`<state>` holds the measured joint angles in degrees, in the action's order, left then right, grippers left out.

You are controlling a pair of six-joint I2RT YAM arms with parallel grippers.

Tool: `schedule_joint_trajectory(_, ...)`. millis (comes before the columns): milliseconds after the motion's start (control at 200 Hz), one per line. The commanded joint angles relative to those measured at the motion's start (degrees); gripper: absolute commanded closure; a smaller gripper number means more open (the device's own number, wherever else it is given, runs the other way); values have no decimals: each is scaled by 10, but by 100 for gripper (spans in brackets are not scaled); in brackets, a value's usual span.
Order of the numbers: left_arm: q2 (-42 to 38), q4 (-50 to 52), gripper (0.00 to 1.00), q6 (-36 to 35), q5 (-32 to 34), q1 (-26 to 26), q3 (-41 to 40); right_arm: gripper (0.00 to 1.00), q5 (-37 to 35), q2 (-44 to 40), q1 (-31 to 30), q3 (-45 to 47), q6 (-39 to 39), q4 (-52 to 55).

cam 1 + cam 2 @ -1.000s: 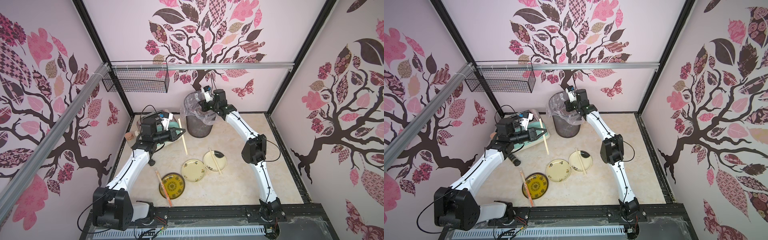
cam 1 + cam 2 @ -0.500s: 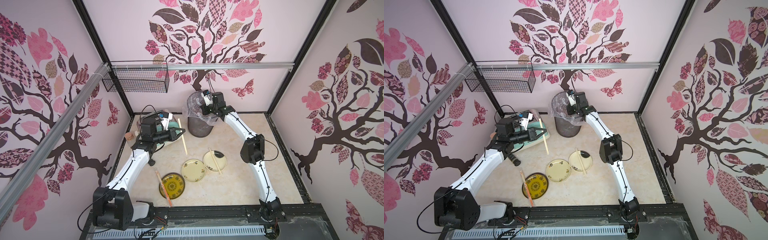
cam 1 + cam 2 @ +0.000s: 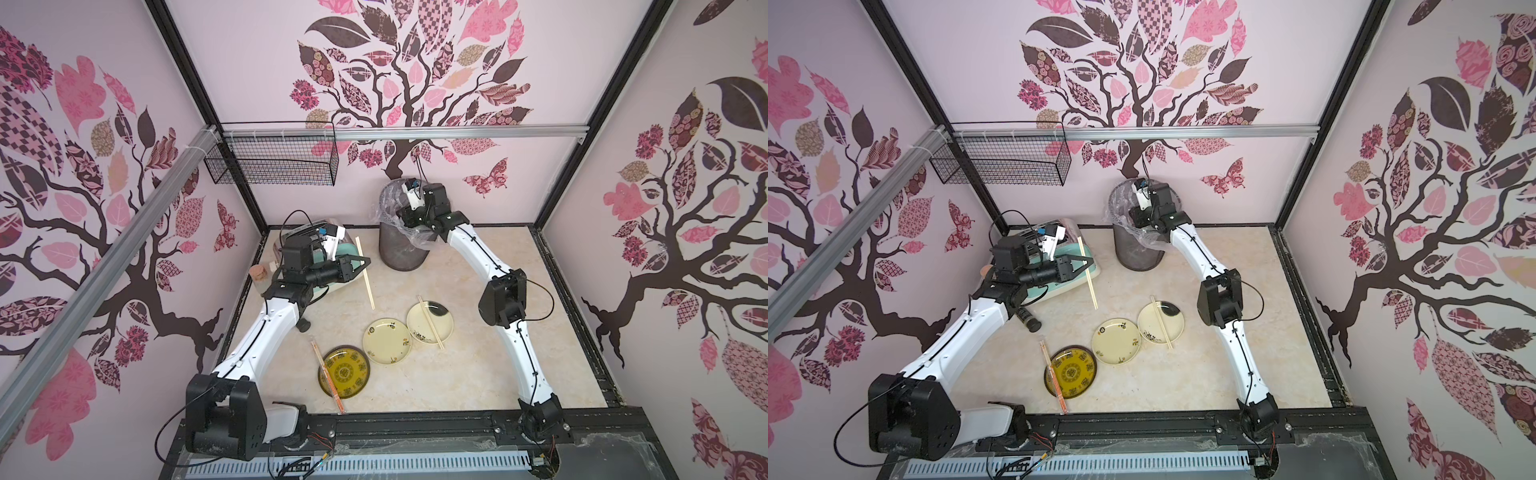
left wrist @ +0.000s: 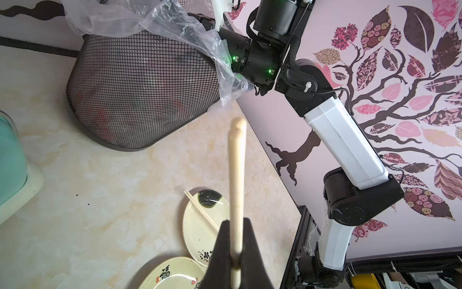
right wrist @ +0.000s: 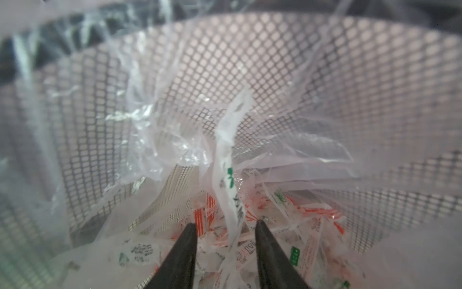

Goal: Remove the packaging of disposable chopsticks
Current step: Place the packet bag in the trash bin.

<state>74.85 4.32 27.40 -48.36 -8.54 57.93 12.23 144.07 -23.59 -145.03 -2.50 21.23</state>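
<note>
While left gripper (image 4: pixel 236 226) pinches a bare chopstick pair (image 4: pixel 237 170) above the surface (image 3: pixel 415 382), one orange-sleeved pair (image 3: pixel 327 376) lies across the dark plate (image 3: pixel 358 374). Inside the bin (image 3: pixel 399 253), right gripper (image 5: pixel 226 227) sits spread, sleeve (image 5: pixel 228 175) loose between the jaws. Risk: sleeve clings to the gripper or liner (image 3: pixel 411 237) snags, and gets dragged out on retract.

Black mesh bin (image 3: pixel 401 253); whitish sleeve (image 5: pixel 230 160), green print; pale tan chopsticks (image 4: pixel 236 175); dark plate (image 3: pixel 344 372), yellow ornament; black-blotched cream plate (image 3: pixel 430 322); beige marbled tabletop (image 3: pixel 457 374).
</note>
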Motion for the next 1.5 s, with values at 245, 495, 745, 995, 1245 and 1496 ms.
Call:
schedule_joint_trajectory(245, 6, -14, 100, 5, -8, 3, -6, 33, -29, -19, 1, -23, 3, -8)
schedule_joint_trajectory(495, 9, -18, 100, 10, -9, 3, -7, 26, -20, -70, 1, -23, 9, -13)
schedule_joint_trajectory(745, 11, -19, 100, 11, -11, 3, -7, 21, 4, -103, 0, -23, 29, -31)
schedule_joint_trajectory(995, 15, -20, 100, 11, -13, 4, -7, 18, 4, -127, 0, -18, 26, -12)
schedule_joint_trajectory(1245, 19, -23, 100, 16, -15, 3, -8, 12, 19, -255, 1, 120, 20, -29)
schedule_joint_trajectory(1496, 14, -30, 100, 19, -15, 3, -12, 10, 60, -514, 1, 501, 44, -165)
